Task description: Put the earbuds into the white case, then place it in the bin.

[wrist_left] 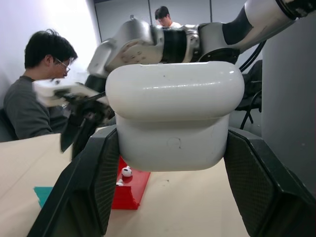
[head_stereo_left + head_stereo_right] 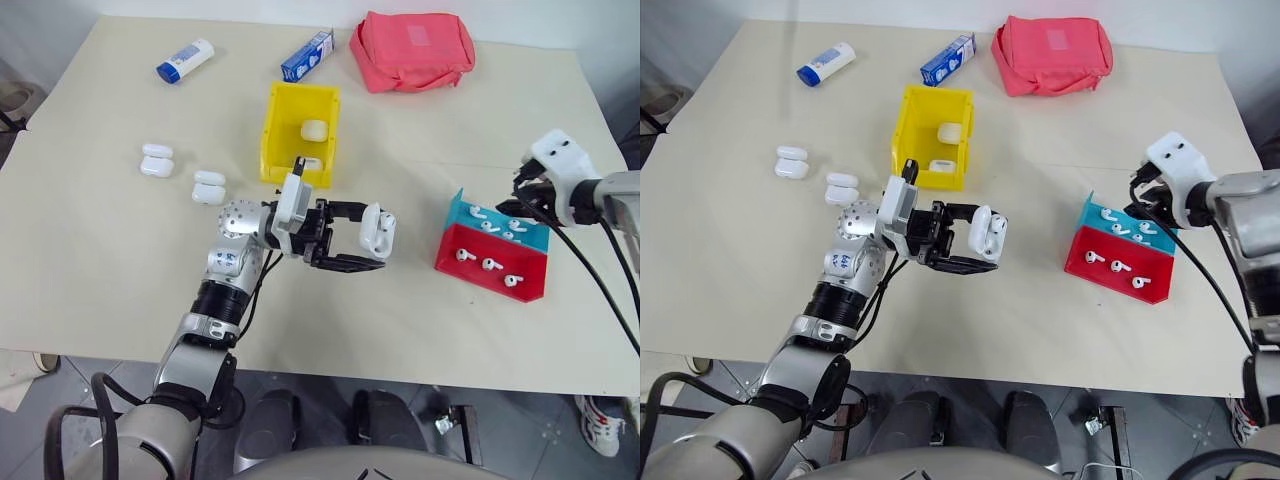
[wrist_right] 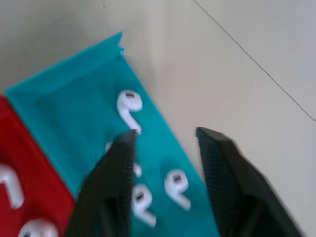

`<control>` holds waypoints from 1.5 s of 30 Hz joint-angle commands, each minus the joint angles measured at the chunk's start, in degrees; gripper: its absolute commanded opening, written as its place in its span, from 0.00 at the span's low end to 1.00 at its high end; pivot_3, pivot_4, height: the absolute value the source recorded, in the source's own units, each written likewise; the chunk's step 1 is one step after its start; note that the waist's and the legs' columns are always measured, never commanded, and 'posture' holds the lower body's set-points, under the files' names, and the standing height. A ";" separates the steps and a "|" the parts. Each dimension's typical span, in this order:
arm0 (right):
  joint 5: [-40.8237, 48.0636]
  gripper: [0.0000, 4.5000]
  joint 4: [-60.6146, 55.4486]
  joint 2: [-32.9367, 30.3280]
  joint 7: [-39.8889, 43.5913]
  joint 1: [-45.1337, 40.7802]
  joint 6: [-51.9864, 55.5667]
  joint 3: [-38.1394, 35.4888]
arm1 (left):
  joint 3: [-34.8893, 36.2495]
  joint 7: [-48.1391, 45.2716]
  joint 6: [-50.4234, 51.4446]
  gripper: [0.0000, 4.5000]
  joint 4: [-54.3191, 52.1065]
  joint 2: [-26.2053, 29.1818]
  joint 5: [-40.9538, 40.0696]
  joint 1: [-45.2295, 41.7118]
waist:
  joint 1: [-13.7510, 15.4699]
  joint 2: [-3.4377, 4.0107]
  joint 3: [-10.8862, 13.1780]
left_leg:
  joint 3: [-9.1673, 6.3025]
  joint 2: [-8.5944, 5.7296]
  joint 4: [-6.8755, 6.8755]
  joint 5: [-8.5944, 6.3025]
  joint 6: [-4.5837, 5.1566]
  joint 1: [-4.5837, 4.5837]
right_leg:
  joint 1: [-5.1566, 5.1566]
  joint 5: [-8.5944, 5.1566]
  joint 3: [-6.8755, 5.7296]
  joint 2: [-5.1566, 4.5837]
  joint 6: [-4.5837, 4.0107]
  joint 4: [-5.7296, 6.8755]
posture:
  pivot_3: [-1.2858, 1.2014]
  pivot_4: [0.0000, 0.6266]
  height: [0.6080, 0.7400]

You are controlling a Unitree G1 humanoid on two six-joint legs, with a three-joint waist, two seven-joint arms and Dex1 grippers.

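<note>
Table (image 2: 100, 260) with pouch (image 2: 410, 50), cartons (image 2: 306, 56)

In the right wrist view one earbud (image 3: 136, 168) is partly covered by the near black finger (image 3: 106, 192), and others are cut off at the lower left edge over the red tray (image 3: 29, 187). The whole of that picture is blurred. In the left wrist view the lower part of the white case (image 1: 173, 118) is in plain view between the two black fingers (image 1: 84, 192), and the red tray (image 1: 131, 185) is partly hidden behind the left finger. In the head views the fingertips of the right gripper (image 2: 520, 196) are screened by its white wrist housing (image 2: 560, 160).
</note>
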 commanded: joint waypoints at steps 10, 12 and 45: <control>-8.94 0.30 15.16 4.81 10.81 -10.00 -10.36 3.92 | -0.57 0.42 1.22 0.62 -3.89 -0.15 -0.65 0.52 | -0.21 0.01 0.00 | -0.02 -0.01 0.10 0.00 0.00 -0.05 | -0.01 0.00 -0.16 -0.04 0.00 0.05 | 0.52 0.24 1.00; -10.15 0.30 17.53 5.79 11.26 -11.16 -11.70 3.87 | -0.65 0.48 1.25 0.62 -4.08 -0.22 -0.61 0.68 | -0.26 0.01 0.00 | -0.03 -0.01 0.10 0.00 0.01 -0.05 | -0.01 0.00 -0.17 -0.05 0.00 0.06 | 0.52 0.24 1.00; -18.69 0.49 36.24 12.21 14.61 -19.44 -19.54 3.12 | -0.67 2.48 1.69 0.62 -5.64 0.39 -0.35 1.61 | -1.35 0.03 0.00 | -0.14 -0.02 0.04 0.01 0.00 -0.05 | -0.02 0.00 -0.18 -0.05 0.00 0.12 | 0.52 0.24 1.00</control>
